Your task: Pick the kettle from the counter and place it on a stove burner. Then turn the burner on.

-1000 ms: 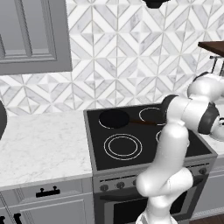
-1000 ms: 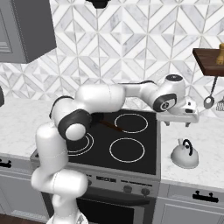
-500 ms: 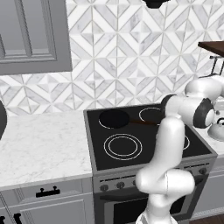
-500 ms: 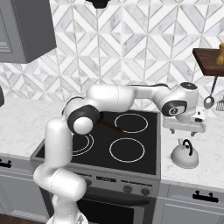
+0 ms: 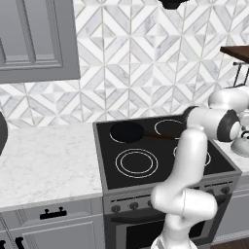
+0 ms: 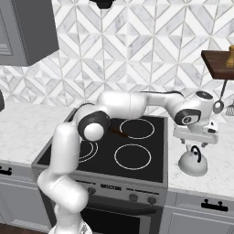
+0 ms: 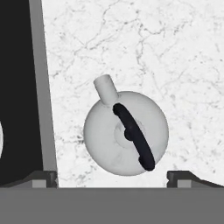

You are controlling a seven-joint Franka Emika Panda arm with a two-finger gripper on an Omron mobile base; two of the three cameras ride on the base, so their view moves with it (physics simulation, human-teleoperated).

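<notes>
In the left base view the kettle [image 5: 241, 144] is cut by the right edge and partly covered by the arm's wrist, so its spout cannot be made out and only part of its handle shows. In the right base view both fingers show below the hand's white body, spread well apart. In the hand view only the two fingertips [image 7: 43, 178] rise above the bottom.
</notes>
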